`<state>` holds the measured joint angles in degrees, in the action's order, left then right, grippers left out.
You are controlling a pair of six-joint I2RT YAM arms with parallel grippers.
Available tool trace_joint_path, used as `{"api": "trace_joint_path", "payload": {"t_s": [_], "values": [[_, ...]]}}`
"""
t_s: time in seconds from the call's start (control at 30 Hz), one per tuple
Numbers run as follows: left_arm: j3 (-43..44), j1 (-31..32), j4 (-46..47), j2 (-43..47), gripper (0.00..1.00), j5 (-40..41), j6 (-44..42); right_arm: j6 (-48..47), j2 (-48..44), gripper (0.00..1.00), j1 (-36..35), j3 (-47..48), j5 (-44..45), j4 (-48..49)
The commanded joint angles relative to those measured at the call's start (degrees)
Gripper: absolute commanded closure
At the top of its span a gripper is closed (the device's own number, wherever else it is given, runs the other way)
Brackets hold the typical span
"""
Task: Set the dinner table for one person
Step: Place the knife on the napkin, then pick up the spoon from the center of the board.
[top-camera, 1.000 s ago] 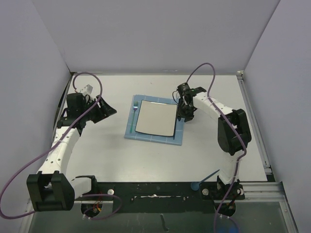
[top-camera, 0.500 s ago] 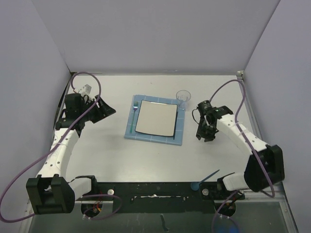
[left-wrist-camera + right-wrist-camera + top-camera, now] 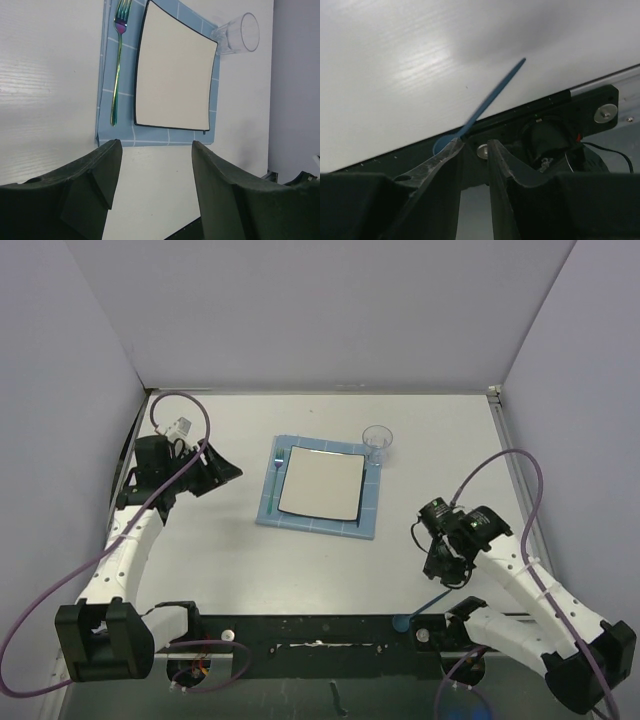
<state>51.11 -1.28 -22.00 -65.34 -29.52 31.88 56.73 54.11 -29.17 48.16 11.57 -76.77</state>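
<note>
right claw angled toward blue spoon

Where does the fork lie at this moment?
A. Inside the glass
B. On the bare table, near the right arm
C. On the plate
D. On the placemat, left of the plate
D: the fork lies on the placemat, along the left side of the plate.
</note>
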Motion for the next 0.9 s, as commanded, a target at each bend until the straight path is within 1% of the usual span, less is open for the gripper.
{"api": "trace_joint_path", "payload": {"t_s": [0.0,0.07,0.13,0.2,0.33,0.43,0.53,0.6,0.73,0.87], "values": [[0.58,-0.47,3.42,2.63,0.44,-1.96,0.61,8.73,-0.57,0.75,-7.27,1.24,4.82,-7.87],[0.81,-0.41,3.2,2.57,0.44,-1.8,0.62,10.8,2.04,0.78,-9.31,2.51,6.96,-10.46],[1.17,-0.45,3.08,2.34,0.44,-1.77,0.67,12.54,6.09,0.88,-10.13,3.94,8.42,-13.55],[1.83,-0.43,2.49,2.06,0.44,-1.61,0.48,13.83,10.72,1.0,-10.68,5.02,8.89,-15.99],[3.1,-0.4,2.05,1.6,0.44,-0.91,0.36,12.79,20.62,1.0,-10.79,5.89,9.04,-15.23],[4.52,-0.45,1.16,0.72,0.44,-0.46,-0.27,11.15,23.8,1.0,-11.4,5.1,6.2,-10.56],[5.92,-0.46,-0.13,0.3,0.44,0.46,-1.5,11.09,23.72,1.0,-12.07,3.17,2.15,-5.41],[6.18,-0.48,-0.65,0.06,0.44,1.0,-2.01,12.81,22.94,1.0,-13.11,2.1,0.77,-4.66],[6.11,-0.48,-0.29,-1.14,0.44,0.79,-2.08,17.81,21.36,1.0,-15.82,0.26,-0.73,-6.32],[6.1,-0.45,0.51,-1.98,0.44,0.12,-2.0,25.02,21.64,1.0,-22.67,-1.23,-2.33,-9.04]]}}
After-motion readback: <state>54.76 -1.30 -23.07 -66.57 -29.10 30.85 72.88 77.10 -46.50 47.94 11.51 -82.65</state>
